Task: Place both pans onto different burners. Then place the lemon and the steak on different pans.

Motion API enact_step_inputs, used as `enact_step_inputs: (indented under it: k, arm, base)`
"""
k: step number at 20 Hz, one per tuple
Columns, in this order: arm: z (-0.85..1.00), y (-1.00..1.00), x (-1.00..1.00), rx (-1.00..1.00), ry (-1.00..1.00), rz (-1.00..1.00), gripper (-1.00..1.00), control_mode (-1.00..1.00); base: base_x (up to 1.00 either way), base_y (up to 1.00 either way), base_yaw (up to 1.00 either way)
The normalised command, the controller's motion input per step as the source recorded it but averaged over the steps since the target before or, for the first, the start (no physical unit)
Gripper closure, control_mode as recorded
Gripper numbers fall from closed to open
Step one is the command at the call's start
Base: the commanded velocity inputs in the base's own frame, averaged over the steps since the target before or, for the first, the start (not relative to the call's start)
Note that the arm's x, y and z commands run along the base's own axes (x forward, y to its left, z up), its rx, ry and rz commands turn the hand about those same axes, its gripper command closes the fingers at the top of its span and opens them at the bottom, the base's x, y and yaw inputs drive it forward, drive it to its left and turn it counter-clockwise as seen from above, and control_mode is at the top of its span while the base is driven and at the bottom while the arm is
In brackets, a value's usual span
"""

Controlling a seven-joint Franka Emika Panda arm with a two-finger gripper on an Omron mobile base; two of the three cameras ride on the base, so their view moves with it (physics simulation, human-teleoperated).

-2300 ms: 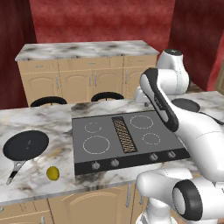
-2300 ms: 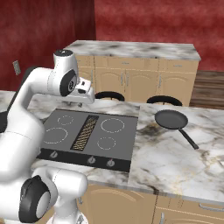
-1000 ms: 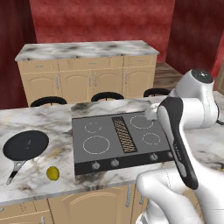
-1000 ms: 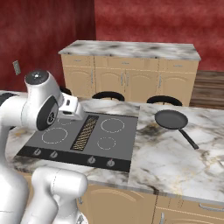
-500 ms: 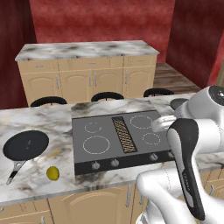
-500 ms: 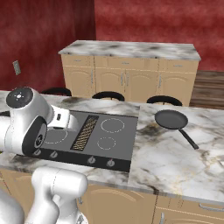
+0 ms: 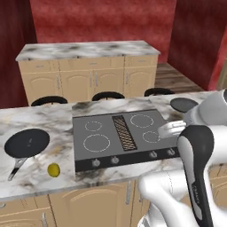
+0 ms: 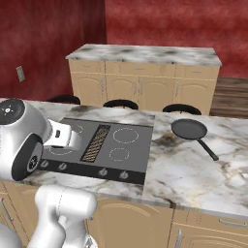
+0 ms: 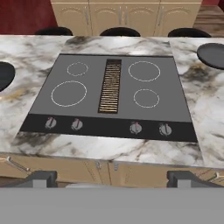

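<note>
On the counter, nothing's placed yet – all four steps left, by our read.

Both pans sit off the cooktop (image 7: 122, 137): one pan (image 7: 26, 143) near the counter's left end w/ handle toward the front edge, the other pan (image 8: 189, 129) on the right stretch of the counter (image 8: 193, 164), handle angled to the front-right. Lemon (image 7: 53, 170) lies by the front edge, just right of the left pan's handle; steak we can't find. All four burners (image 9: 68, 93) bare. Gripper (image 9: 111, 179) hangs back over the front edge, jaws spread wide, holding nothing. We judge there's plenty of open marble either side of the cooktop for approach; knobs (image 9: 135, 127) along the cooktop's front strip need clearance.
</note>
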Motion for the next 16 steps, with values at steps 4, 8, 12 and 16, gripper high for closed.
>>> enact_step_inputs:
  k: [4, 8, 12, 16]
  arm:
    - [0.0, 0.0, 0.0, 0.0, 0.0, 0.0, -1.0, 1.0]
    - [0.0, 0.0, 0.0, 0.0, 0.0, 0.0, -1.0, 1.0]
    - [0.0, 0.0, 0.0, 0.0, 0.0, 0.0, -1.0, 1.0]
    - [0.0, 0.0, 0.0, 0.0, 0.0, 0.0, -1.0, 1.0]
  base:
    - [-0.33, -0.33, 0.0]
    - [-0.1, -0.46, 0.0]
    - [-0.01, -0.63, 0.0]
    - [0.0, -0.68, 0.0]
